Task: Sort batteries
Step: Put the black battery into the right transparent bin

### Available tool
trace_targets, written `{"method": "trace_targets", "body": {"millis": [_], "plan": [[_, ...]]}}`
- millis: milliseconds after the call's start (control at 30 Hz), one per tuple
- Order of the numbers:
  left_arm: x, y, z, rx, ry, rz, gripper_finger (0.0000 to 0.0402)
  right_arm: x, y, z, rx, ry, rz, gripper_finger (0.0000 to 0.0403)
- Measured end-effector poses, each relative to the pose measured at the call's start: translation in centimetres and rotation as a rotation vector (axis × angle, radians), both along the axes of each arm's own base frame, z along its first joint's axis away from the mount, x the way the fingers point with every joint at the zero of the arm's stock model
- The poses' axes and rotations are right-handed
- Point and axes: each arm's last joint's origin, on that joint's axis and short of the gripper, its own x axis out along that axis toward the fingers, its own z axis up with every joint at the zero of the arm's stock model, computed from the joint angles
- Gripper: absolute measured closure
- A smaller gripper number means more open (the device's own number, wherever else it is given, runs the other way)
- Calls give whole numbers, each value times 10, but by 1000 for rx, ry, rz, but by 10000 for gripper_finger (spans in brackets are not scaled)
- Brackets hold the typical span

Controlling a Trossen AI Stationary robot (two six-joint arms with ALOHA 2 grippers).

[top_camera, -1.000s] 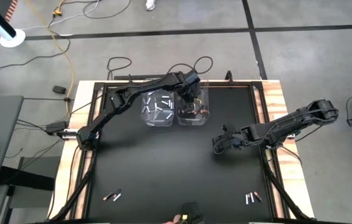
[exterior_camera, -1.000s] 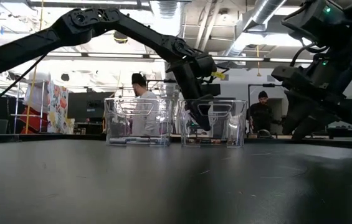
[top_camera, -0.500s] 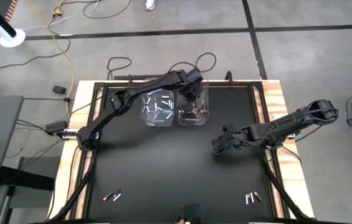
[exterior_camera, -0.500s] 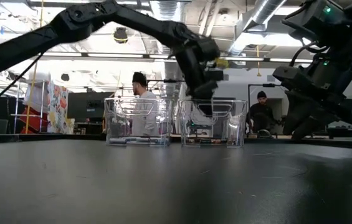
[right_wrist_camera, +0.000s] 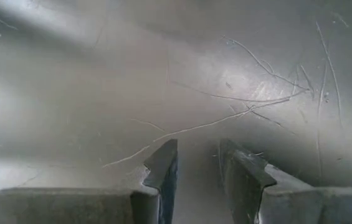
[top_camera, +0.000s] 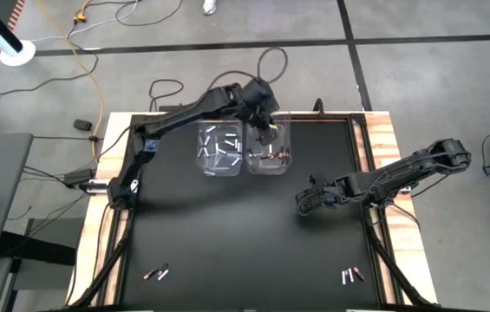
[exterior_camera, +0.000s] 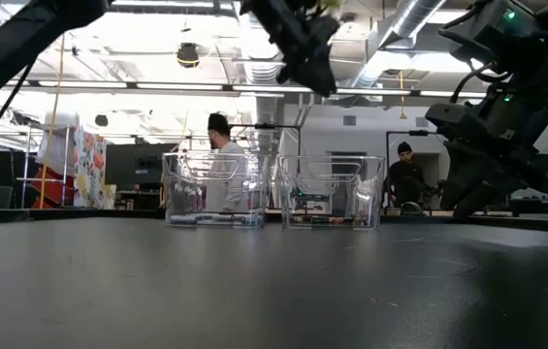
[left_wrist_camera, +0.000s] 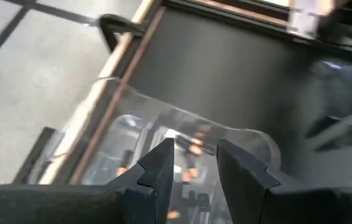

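Two clear bins stand side by side at the table's far middle. The left bin holds white batteries, the right bin reddish and dark batteries. My left gripper hangs open high above the right bin, nothing between its fingers; in the low view the gripper is near the top. My right gripper stands open low over the bare table toward the right, empty in its wrist view. Two small groups of batteries lie near the front edge, one at the left, one at the right.
The black table top lies bare between the bins and the front batteries. A wooden frame borders the table. In the room beyond the table, people show behind the bins.
My left gripper has risen out of the right bin, from down between its walls to well above its rim, most of the way in the last half second. The bins and the batteries have kept their places.
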Motion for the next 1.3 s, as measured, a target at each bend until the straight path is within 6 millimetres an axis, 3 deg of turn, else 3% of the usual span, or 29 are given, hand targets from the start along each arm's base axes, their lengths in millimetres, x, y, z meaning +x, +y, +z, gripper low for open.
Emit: {"method": "trace_targets", "body": {"millis": [200, 433, 567, 667, 900, 1067, 1300], "plan": [[14, -54, -4, -5, 11, -106, 299, 0, 1, 0, 29, 3, 25, 267], [29, -113, -63, -89, 95, -161, 301, -6, 11, 9, 38, -23, 108, 267], [21, -139, -72, -114, -10, -148, 301, -16, 16, 16, 42, -27, 148, 267], [6, -156, -82, -117, -75, -133, 301, -22, 20, 24, 50, -55, 178, 267], [-54, -187, -98, -126, -149, -9, 301, -35, 26, 41, 80, -82, 222, 271], [-100, -200, -111, -142, -157, 85, 301, -38, 31, 63, 84, -26, 244, 281], [-163, -209, -118, -123, -204, 184, 301, -25, 41, 87, 100, 10, 221, 284]]}}
